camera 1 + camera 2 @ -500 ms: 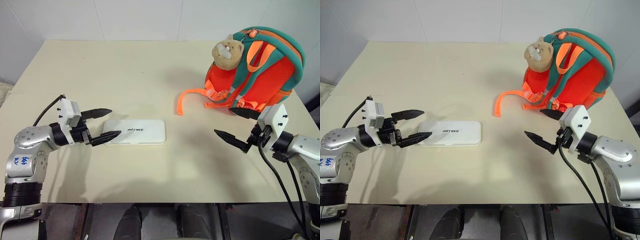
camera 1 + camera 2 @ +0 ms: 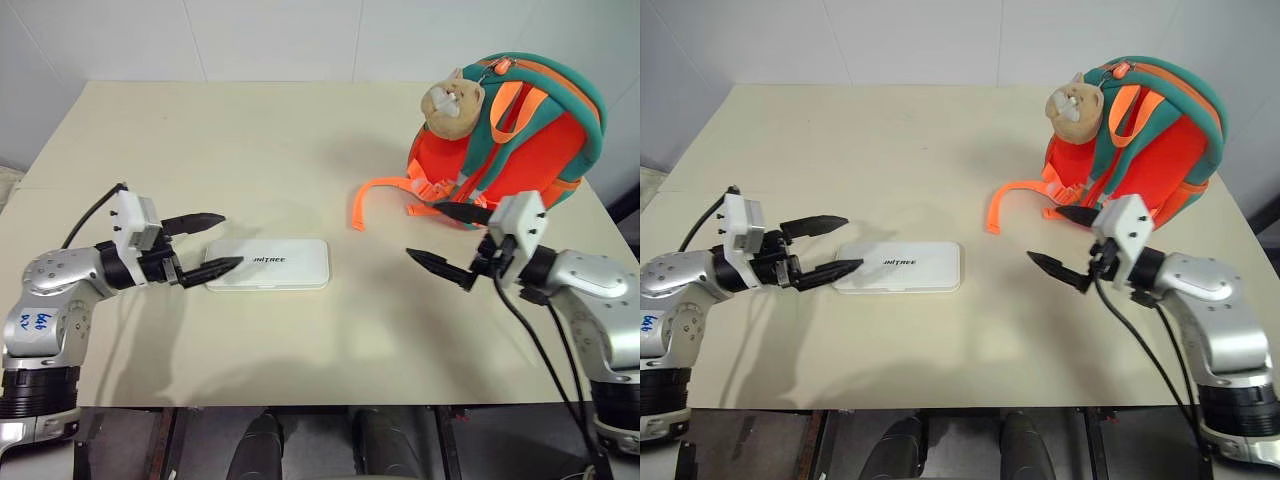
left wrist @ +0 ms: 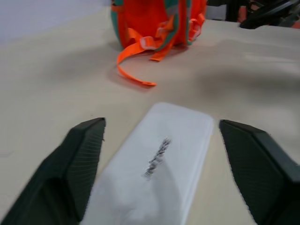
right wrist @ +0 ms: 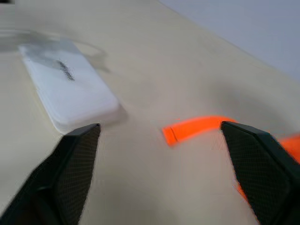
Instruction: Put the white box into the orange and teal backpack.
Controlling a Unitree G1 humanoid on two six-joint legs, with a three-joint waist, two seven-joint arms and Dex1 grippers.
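The white box [image 2: 270,264] lies flat on the table, left of centre, lettering up. My left gripper [image 2: 228,240] is open at its left end, one finger behind the box and the other reaching over its near left corner; the left wrist view shows the box [image 3: 159,159] between both fingers [image 3: 79,164]. The orange and teal backpack [image 2: 520,150] stands upright at the back right with a tan plush animal [image 2: 455,105] on it. My right gripper [image 2: 424,231] is open and holds nothing, in front of the backpack and pointing left toward the box [image 4: 65,89].
A loose orange strap [image 2: 375,195] trails from the backpack across the beige table [image 2: 300,130] between box and bag. Black cables hang from both wrists. The table's near edge runs just below both arms.
My right gripper has moved left, closer to the box, still open. The left gripper and the box have stayed put.
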